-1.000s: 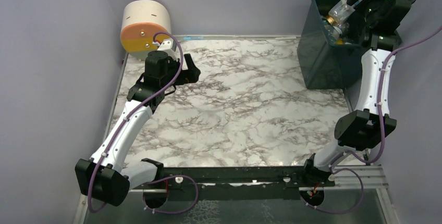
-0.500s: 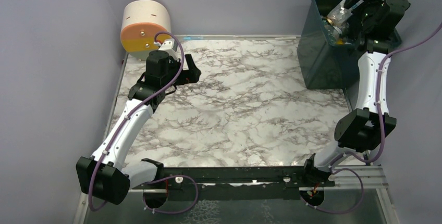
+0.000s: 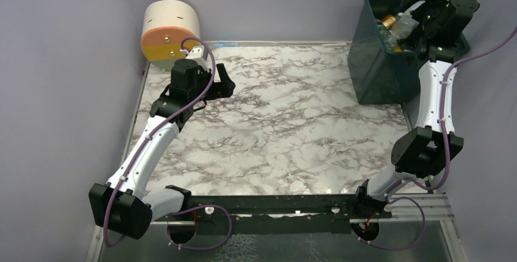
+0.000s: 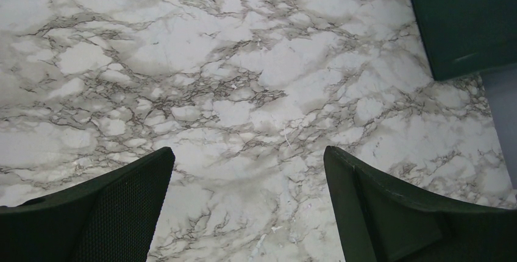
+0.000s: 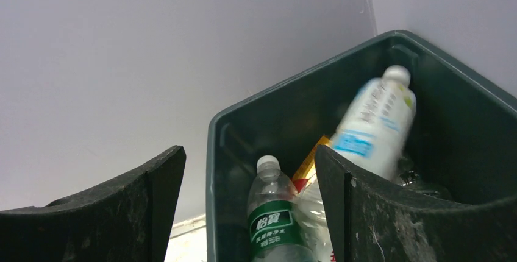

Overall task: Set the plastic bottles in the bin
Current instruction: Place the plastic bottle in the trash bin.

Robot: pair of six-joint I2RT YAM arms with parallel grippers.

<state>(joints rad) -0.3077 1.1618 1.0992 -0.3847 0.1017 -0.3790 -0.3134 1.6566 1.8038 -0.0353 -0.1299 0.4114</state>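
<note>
The dark teal bin [image 3: 373, 73] stands at the table's far right corner with several plastic bottles [image 3: 395, 25] inside. My right gripper [image 3: 419, 17] hovers over the bin's right side, open, with nothing between its fingers [image 5: 250, 155]. In the right wrist view a blue-labelled bottle [image 5: 375, 122] is motion-blurred inside the bin [image 5: 286, 122], free of the fingers. A green-labelled bottle [image 5: 272, 219] lies below it beside a yellow and red label [image 5: 308, 167]. My left gripper [image 3: 228, 84] hangs open over bare marble [image 4: 249, 152], far from the bin [image 4: 469, 18].
A round cream, orange and yellow drum [image 3: 169, 30] lies at the table's far left corner, just behind the left arm. Grey walls close in on the left, back and right. The marble tabletop [image 3: 286, 128] stretches between the arms.
My right gripper has opened and let go of the clear bottle, which has dropped into the bin. The right wrist has stayed almost still. The left arm has stayed still.
</note>
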